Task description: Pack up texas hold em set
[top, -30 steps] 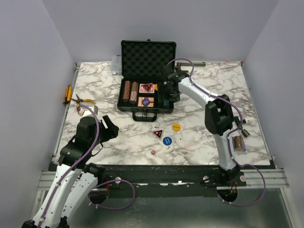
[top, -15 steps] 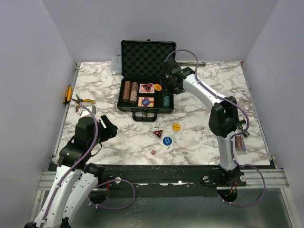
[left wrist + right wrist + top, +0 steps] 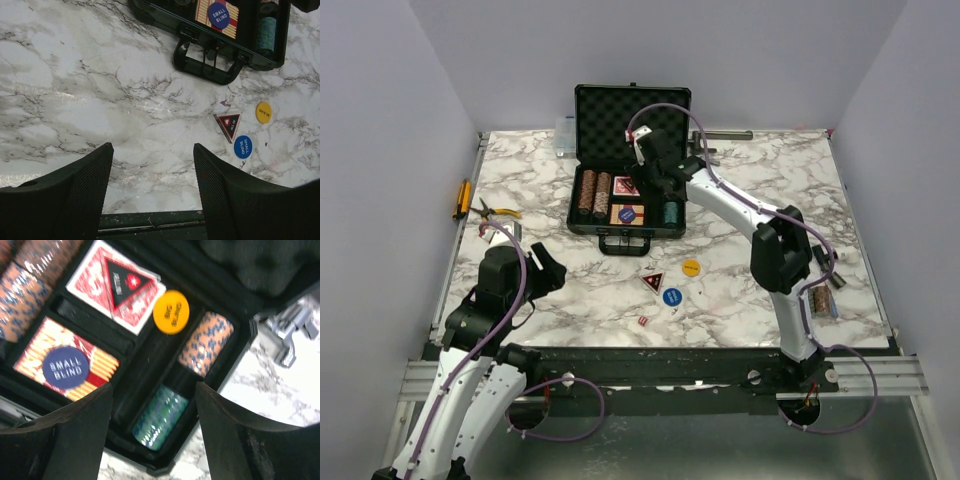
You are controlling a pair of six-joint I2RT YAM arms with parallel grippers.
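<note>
The left gripper [image 3: 152, 150] hangs open over the table [image 3: 520, 185], holding nothing. Past it lie a red triangle [image 3: 652, 281], a blue disc [image 3: 671, 296] and a yellow disc [image 3: 691, 267]. Farther back, the right gripper [image 3: 154, 387] hangs open and empty over the open case [image 3: 610, 112].

Your left pincer [image 3: 152, 150] hangs open above the marble bench [image 3: 75, 75]. Far right you see the briefcase [image 3: 155, 20], its handle [image 3: 200, 74] nearest; right of the pincer lie the red triangle [image 3: 228, 125], yellow disc [image 3: 263, 112] and blue disc [image 3: 243, 146].
</note>
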